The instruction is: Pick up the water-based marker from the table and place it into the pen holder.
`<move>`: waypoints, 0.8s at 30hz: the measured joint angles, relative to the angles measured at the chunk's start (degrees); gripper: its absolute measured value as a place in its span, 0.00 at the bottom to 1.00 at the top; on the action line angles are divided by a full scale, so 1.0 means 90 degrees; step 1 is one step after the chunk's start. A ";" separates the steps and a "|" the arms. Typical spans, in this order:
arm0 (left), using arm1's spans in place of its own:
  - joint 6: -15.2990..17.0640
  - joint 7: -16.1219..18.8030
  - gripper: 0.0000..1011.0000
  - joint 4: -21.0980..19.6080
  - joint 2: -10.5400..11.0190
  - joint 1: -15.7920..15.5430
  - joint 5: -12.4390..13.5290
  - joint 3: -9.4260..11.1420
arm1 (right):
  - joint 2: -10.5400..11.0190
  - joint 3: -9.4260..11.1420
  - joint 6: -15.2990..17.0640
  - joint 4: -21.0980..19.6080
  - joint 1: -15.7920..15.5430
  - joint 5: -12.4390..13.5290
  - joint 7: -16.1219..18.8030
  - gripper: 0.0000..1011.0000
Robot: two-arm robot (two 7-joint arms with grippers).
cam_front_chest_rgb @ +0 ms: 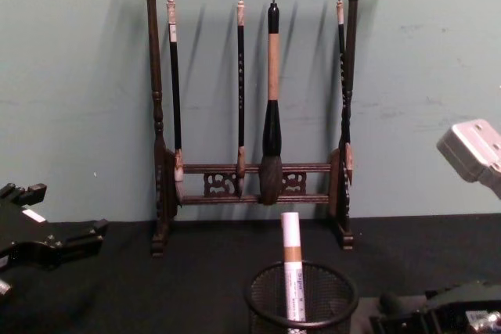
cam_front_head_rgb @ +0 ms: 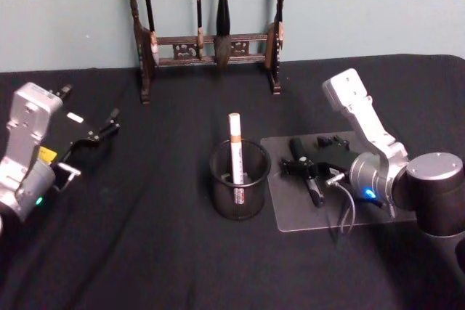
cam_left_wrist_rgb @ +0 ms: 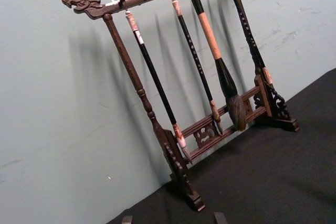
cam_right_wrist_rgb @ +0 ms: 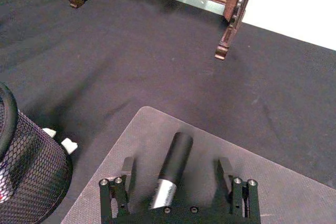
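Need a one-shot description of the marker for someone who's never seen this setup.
From the wooden brush rack at the back of the black table, come forward to the mesh pen holder. The marker stands upright inside, poking above the rim. It is white with a tan band near its top, whereas the brushes hang from the rack.

In the chest view the pen holder is cut off by the lower edge, and the lower barrel of the white marker is veiled by its mesh; the barrel's print cannot be read. The top of the wooden brush rack is cut off in the head view. Of the left end effector, two separated fingertips are caught at the wrist view's edge.
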 joint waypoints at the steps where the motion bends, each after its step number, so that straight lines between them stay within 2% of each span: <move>1: 0.0000 0.0000 0.99 0.0000 0.0000 0.0000 0.0000 0.0000 | -0.0005 -0.0001 -0.0014 0.0006 0.0000 -0.0034 0.0019 0.99; 24: 0.0000 0.0000 0.99 0.0000 0.0000 0.0000 0.0000 0.0000 | -0.0202 0.0171 -0.0053 0.0077 -0.0080 -0.0351 0.0222 0.99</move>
